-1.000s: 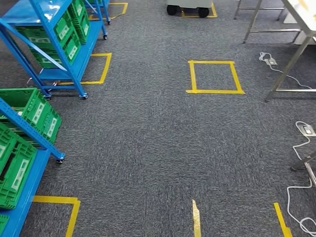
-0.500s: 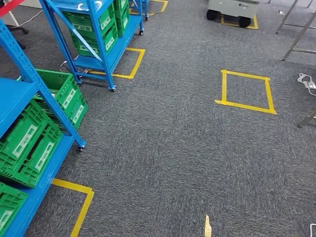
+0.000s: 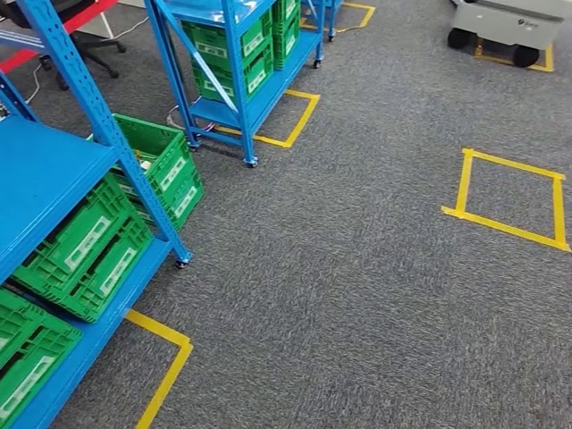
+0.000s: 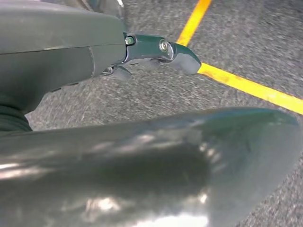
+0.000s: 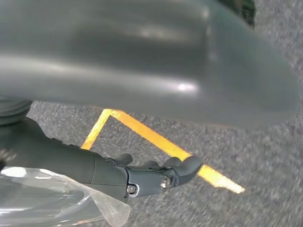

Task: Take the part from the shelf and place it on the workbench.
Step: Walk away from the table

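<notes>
1. The left hand [image 4: 143,49] hangs over grey carpet [image 3: 323,295] crossed by yellow tape [image 4: 250,87], its fingers stretched out and holding nothing.
2. The right hand [image 5: 143,177] hangs likewise, fingers straight and free, with a clear plastic film [image 5: 53,198] beside its wrist.
3. The near blue shelf [image 3: 40,188] stands at the left of the head view, and a taped yellow corner [image 3: 162,357] lies on the carpet just beside its base.
4. Green crates [image 3: 88,246] sit on the near blue shelf's lower level, with another green crate [image 3: 158,165] behind its slanted upright. Which crate holds the part cannot be told.
5. A second blue shelf [image 3: 229,54], also loaded with green crates, stands beyond the near blue shelf.
6. A taped yellow square [image 3: 512,192] lies well apart to the right of the near blue shelf, and a pale wheeled cart [image 3: 512,22] sits farther off.
</notes>
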Controlling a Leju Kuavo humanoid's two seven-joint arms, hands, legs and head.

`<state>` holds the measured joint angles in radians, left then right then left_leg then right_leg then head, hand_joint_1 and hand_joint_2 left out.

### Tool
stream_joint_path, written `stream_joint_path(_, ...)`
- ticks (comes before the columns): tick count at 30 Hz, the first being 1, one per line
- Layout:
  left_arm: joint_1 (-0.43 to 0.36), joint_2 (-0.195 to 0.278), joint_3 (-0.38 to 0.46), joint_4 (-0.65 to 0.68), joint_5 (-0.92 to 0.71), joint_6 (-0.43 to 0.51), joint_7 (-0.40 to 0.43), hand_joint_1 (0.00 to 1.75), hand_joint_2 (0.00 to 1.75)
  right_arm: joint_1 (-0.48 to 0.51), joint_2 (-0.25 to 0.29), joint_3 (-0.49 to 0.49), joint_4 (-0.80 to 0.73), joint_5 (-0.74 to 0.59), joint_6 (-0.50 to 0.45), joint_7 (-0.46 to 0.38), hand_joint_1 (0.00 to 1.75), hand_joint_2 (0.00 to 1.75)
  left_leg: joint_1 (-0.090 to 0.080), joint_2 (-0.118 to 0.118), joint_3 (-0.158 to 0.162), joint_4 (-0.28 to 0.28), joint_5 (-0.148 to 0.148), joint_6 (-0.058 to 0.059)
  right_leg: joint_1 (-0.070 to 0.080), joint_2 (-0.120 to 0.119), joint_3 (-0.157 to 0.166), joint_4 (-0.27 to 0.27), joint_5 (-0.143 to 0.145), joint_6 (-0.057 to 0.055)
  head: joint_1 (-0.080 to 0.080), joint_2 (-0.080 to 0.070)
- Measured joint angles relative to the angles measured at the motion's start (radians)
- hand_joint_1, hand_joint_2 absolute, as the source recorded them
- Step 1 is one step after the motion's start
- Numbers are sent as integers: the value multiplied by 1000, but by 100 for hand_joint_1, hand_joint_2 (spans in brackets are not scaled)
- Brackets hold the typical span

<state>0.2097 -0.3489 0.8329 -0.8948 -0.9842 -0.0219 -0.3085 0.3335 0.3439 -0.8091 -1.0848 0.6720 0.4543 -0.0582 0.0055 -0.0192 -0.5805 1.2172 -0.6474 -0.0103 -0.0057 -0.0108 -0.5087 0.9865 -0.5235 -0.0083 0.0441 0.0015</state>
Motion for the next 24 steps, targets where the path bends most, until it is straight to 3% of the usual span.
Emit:
stream_joint_path(1,0,0,0,2,-2,3,-2,0,0,0,1,0,0,2,0,-1,0,0,2,5,-29,30,-4,-5,0,-13,9,0,-9,0,0,0)
stream_joint_path(2,1,0,1,5,-6,6,-4,0,0,-1,2,-1,0,4,-1,-4,0,0,3,8,-45,30,11,-8,0,-26,19,0,-19,2,0,0)
stream_joint_path(3,2,0,3,8,-9,9,-6,0,0,-2,2,-1,0,7,-1,-8,0,0,4,14,-44,-2,50,-9,0,-38,30,0,-30,4,-1,0)
stream_joint_path(5,1,1,7,12,-17,13,-12,0,0,-6,3,-2,1,18,0,-21,0,0,0,47,-19,-104,137,-3,-1,-62,55,0,-52,10,0,0)
stream_joint_path(7,-6,2,12,16,-23,15,-21,0,0,-13,5,-6,3,31,3,-32,0,0,-11,84,-3,-162,156,9,1,-86,77,1,-72,21,-3,0)
stream_joint_path(8,-8,2,14,17,-24,16,-24,0,0,-18,6,-8,4,35,5,-36,0,0,-17,88,-2,-164,148,16,2,-97,84,0,-79,26,-3,0)
stream_joint_path(10,-10,1,19,17,-25,18,-27,0,0,-29,6,-9,5,41,8,-41,0,0,-16,72,2,-173,156,31,2,-109,98,-3,-94,38,-3,0)
stream_joint_path(12,-12,0,22,17,-27,16,-29,0,0,-38,7,-9,5,43,12,-47,0,0,-11,51,8,-183,158,42,-1,-66,92,27,-125,46,2,0)
stream_joint_path(13,-13,-1,22,17,-27,13,-30,0,0,-39,7,-10,5,43,15,-50,0,0,-9,39,11,-186,159,46,-3,-34,67,77,-153,49,4,0)
stream_joint_path(14,-14,-1,23,17,-27,10,-31,0,0,-37,7,-12,5,43,19,-52,0,0,-8,26,11,-187,157,49,-5,-8,28,147,-184,50,8,0)
stream_joint_path(16,-15,-1,23,17,-27,4,-33,0,0,-34,7,-16,5,44,24,-53,0,0,-8,-2,13,-187,153,52,-6,8,-58,274,-214,52,9,0)
stream_joint_path(17,-15,-1,23,17,-27,3,-33,0,0,-34,7,-18,5,43,25,-53,0,0,-8,-17,16,-186,151,52,-6,9,-83,291,-196,52,9,0)
stream_joint_path(18,-15,-1,24,17,-27,2,-33,0,0,-34,7,-18,5,43,26,-53,0,0,-7,-31,21,-186,148,50,-7,11,-89,267,-157,52,8,0)
stream_joint_path(19,-15,-1,24,17,-26,1,-33,0,0,-34,7,-19,5,43,27,-53,0,0,-6,-45,27,-186,144,47,-7,19,-78,210,-106,51,8,0)
stream_joint_path(21,-16,-1,25,17,-24,-3,-33,0,0,-33,7,-21,5,42,31,-54,0,0,-5,-71,33,-184,137,38,-12,67,-45,94,-36,49,9,0)
stream_joint_path(23,-16,0,25,17,-20,-9,-33,0,0,-32,7,-24,3,41,37,-53,0,0,-3,-95,27,-183,138,25,-13,102,-28,49,-24,46,9,0)
stream_joint_path(24,-15,0,25,17,-18,-12,-33,0,0,-31,7,-25,0,40,40,-53,0,0,-1,-107,22,-184,141,18,-12,97,-25,43,-23,42,9,0)
